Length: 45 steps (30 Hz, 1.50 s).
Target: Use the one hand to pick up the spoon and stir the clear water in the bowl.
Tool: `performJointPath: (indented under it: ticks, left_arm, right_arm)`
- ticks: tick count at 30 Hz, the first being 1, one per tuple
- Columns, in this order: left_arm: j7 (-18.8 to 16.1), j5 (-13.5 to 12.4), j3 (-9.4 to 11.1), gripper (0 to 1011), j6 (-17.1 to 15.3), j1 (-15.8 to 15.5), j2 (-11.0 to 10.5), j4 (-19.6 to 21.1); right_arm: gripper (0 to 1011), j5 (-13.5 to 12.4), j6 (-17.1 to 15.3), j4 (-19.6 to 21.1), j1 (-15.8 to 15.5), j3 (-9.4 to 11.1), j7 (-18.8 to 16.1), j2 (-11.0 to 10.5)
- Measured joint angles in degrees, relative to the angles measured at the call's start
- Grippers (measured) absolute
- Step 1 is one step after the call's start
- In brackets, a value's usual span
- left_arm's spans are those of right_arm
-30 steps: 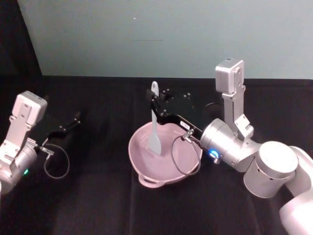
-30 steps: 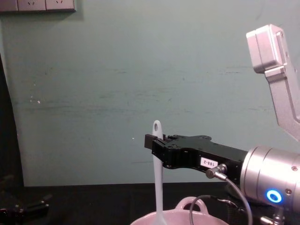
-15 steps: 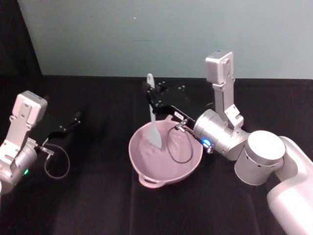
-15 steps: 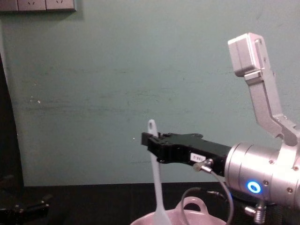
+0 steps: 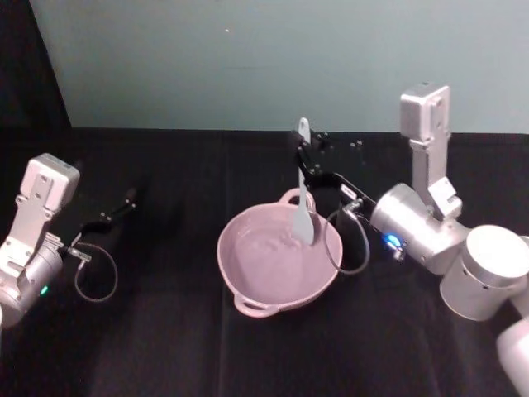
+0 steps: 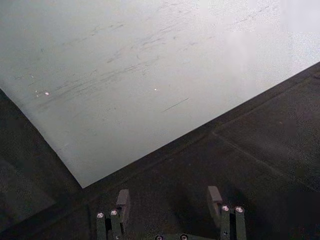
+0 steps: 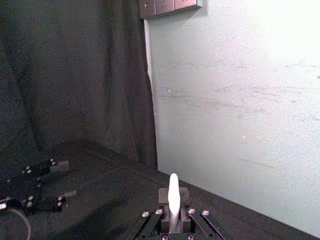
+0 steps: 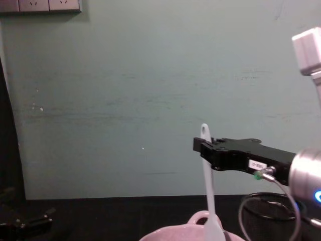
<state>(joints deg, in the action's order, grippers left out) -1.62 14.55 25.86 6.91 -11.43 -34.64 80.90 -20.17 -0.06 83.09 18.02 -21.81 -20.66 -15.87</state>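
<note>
The pale pink bowl sits mid-table on the black cloth, its loop handle at the far rim. The long white spoon stands nearly upright, its flat head dipped into the right side of the bowl. My right gripper is shut on the spoon's handle near the top; the handle end pokes up between its fingers. In the chest view the spoon hangs from the right gripper above the bowl. My left gripper is parked at the far left, open and holding nothing.
A black cloth covers the table. A teal wall stands behind. A black curtain hangs at the left. The right arm's cable loops over the bowl's right rim.
My right gripper has swung the spoon from the bowl's left-centre over to its right side. The left arm has not moved.
</note>
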Motion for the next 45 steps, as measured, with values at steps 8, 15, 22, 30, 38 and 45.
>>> performJointPath:
  ticks: [8,15,22,30,38,45]
  left_arm:
    - [0.00,0.00,0.00,1011,0.00,0.00,0.00,0.00]
    - [0.00,-0.01,0.00,1011,0.00,0.00,0.00,0.00]
    - [0.00,0.00,0.00,1011,0.00,0.00,0.00,0.00]
    - [0.00,0.00,0.00,1011,0.00,0.00,0.00,0.00]
    - [0.00,0.00,0.00,1011,0.00,0.00,0.00,0.00]
    - [0.00,0.00,0.00,1011,0.00,0.00,0.00,0.00]
  right_arm:
    - [121,0.16,-1.92,5.13,-2.83,-0.51,-0.94,-1.95]
    - [120,-0.80,-2.52,6.70,-3.52,-2.70,-2.83,-1.37]
    - [120,-2.09,-1.83,4.36,-2.13,-5.17,-4.20,0.70]
    - [120,-3.02,0.07,-0.27,0.38,-6.01,-4.49,3.12]
    - [120,-3.24,1.88,-4.84,2.53,-4.62,-2.90,4.27]
    - [120,-2.53,2.17,-3.09,1.38,-1.49,-0.42,2.30]
